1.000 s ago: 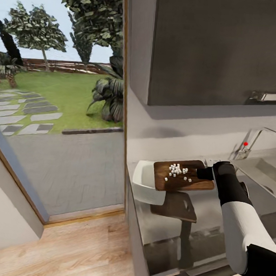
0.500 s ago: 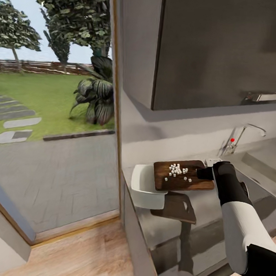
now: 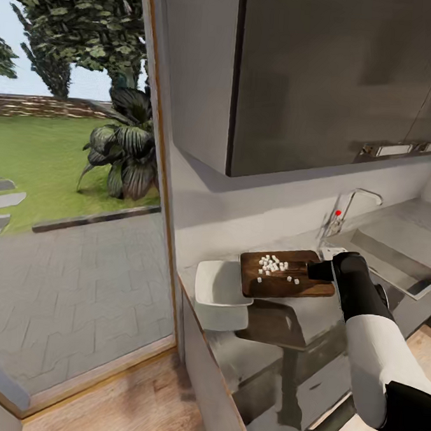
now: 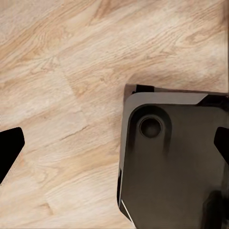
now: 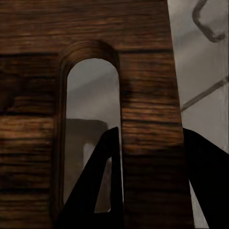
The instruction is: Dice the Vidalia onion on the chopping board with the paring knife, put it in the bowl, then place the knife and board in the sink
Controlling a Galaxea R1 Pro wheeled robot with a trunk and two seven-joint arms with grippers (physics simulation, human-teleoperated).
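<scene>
— Fingers (image 5: 109, 191) of right gripper (image 3: 320, 270)?
— Clamped on board (image 3: 282, 277), held above counter (image 3: 311, 323).
— Left gripper (image 4: 114, 148)?
— Spread wide over floor (image 4: 57, 71).
— Onion cubes (image 3: 271, 265)?
— On board, beside bowl (image 3: 218, 292); sink (image 3: 391, 258) well right of board.

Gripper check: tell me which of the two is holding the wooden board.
The right gripper, clamped on the handle end of the chopping board carrying the diced onion. The left gripper hangs open over the floor.

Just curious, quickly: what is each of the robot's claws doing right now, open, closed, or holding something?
Left gripper: open, empty, above the pale wood floor.
Right gripper: shut on the brown wooden chopping board by its handle end.
</scene>
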